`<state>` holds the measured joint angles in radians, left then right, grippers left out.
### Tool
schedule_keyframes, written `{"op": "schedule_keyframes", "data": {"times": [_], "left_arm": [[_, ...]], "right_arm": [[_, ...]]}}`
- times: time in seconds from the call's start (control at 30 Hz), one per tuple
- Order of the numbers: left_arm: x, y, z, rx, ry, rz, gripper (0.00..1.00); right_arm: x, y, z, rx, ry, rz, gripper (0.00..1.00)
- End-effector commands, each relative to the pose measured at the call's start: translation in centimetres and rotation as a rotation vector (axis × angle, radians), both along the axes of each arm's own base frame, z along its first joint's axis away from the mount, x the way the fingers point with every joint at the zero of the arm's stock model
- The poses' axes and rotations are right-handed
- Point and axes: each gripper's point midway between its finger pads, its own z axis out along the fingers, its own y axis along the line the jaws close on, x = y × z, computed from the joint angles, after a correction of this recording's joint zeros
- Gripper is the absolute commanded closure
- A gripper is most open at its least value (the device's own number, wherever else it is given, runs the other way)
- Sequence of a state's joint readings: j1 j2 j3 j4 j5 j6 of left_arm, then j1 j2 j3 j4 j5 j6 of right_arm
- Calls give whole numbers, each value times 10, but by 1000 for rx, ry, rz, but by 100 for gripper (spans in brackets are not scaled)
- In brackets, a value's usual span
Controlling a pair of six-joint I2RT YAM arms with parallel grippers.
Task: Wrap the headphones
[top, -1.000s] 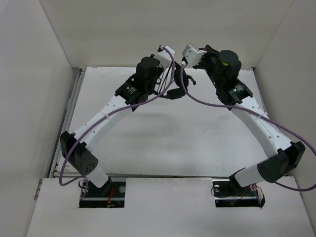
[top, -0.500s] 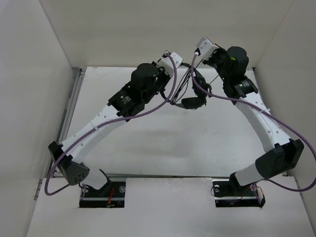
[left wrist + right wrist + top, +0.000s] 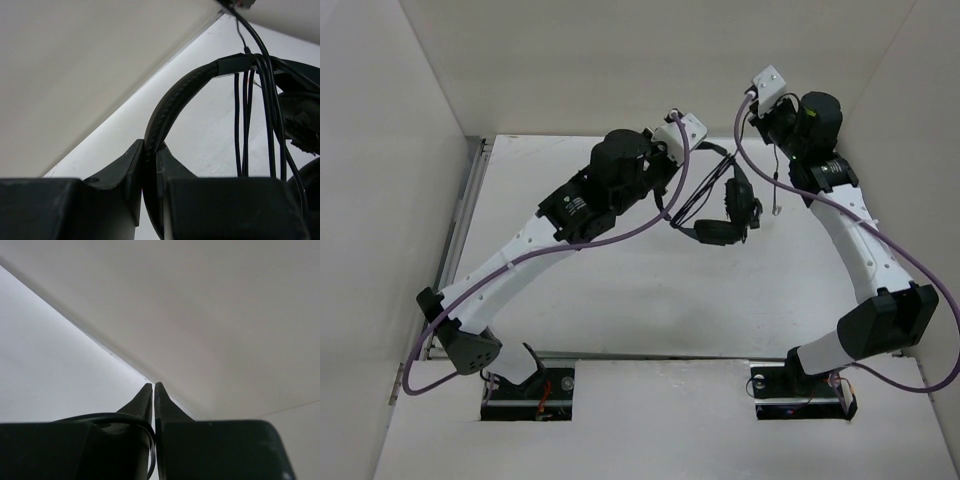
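Note:
The black headphones [image 3: 729, 208] hang above the table's far middle. My left gripper [image 3: 698, 160] is shut on the padded headband [image 3: 172, 107]; in the left wrist view the gripper [image 3: 150, 146] pinches the band edge-on. Several loops of the thin dark cable [image 3: 247, 115] hang over the headband's top, and an earcup [image 3: 300, 120] shows at the right edge. My right gripper [image 3: 761, 122] is raised at the far right, shut on the cable [image 3: 772, 165], whose plug end [image 3: 776, 211] dangles below. In the right wrist view the gripper [image 3: 153, 385] has the cable [image 3: 145, 422] running between its fingers.
White walls stand at the back and on both sides of the white table [image 3: 620, 290]. Thick purple robot cables [image 3: 620, 222] loop beside each arm. The back wall [image 3: 225, 315] is close in front of the right gripper.
The right gripper has come down and moved right, drawing the cable away from the headphones. The left arm has carried the headphones to the right and a little nearer.

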<state>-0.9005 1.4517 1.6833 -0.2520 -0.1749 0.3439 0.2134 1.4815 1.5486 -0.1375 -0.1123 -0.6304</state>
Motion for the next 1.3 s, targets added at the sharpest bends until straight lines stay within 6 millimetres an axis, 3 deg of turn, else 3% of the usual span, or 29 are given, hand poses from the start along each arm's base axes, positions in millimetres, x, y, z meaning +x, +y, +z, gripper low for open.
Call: {"op": "schedule_keyframes", "data": {"times": [0.0, 0.3, 0.6, 1.03, 1.27], "left_arm": [[-25, -9, 86, -215, -77, -100, 100], [-40, -19, 158, -361, -123, -156, 100], [-32, -6, 205, -496, -148, -121, 100], [-9, 16, 245, -613, -229, -31, 100], [14, 43, 258, -647, -299, 95, 100]], "right_arm": [[-12, 17, -12, 216, 101, 98, 86], [-54, 84, -31, 674, 403, 439, 73], [-100, 134, -42, 1068, 644, 657, 60], [-132, 160, -69, 1162, 771, 710, 52], [-146, 167, -85, 1157, 822, 710, 52]]}}
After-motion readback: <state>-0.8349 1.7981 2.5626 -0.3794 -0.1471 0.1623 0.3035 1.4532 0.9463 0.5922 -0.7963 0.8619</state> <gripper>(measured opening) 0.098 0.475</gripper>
